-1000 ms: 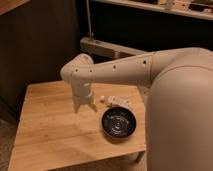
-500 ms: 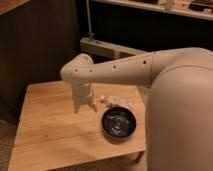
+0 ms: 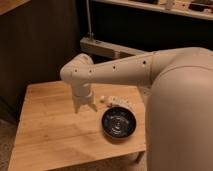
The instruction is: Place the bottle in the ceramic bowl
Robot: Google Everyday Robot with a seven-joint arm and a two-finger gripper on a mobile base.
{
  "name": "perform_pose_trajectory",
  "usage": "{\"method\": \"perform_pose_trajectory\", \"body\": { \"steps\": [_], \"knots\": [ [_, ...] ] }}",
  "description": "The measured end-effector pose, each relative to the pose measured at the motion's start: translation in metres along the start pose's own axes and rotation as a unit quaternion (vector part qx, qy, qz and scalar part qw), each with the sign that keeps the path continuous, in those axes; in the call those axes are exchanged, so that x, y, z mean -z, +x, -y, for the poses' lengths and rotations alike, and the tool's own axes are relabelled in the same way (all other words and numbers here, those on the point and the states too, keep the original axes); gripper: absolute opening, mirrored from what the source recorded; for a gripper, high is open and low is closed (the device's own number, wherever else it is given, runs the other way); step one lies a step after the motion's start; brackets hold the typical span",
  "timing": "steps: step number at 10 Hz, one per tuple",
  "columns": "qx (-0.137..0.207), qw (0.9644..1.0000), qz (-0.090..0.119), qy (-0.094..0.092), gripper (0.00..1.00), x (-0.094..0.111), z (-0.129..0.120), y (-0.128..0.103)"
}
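Across the right side of the view, the robot's pale body [image 3: 182, 115] is filling the frame down to the bottom edge and covering the right end of the table [image 3: 47, 135]. That table, of light wood, is standing before a dark wall and carrying the task's things on its right half. From the body the arm [image 3: 117, 72] is reaching leftward over the table's back edge, bending down at a rounded wrist; it is sitting exactly where it was half a second and a full second ago, with no shift showing in any joint.

Near the table's front right, the ceramic bowl [image 3: 119, 123] is lying upright, glossy black and holding nothing, in the same spot as before. Just left of and behind it, the pincer [image 3: 85, 109] is pointing straight down at the wood, its two fingers [image 3: 77, 107] standing spread with nothing between them, as in the earlier frames.

Behind the bowl, close to its far rim, the bottle [image 3: 117, 101] is lying on its side on the table, just right of the pincer and apart from it, not having moved.
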Motion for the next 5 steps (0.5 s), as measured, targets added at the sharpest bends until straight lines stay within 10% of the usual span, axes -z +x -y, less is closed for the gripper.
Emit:
{"method": "perform_pose_trajectory", "body": {
  "steps": [5],
  "knots": [
    [0.056,0.9970,0.049,-0.022,0.65,-0.001,0.050,-0.083]
  ]
}}
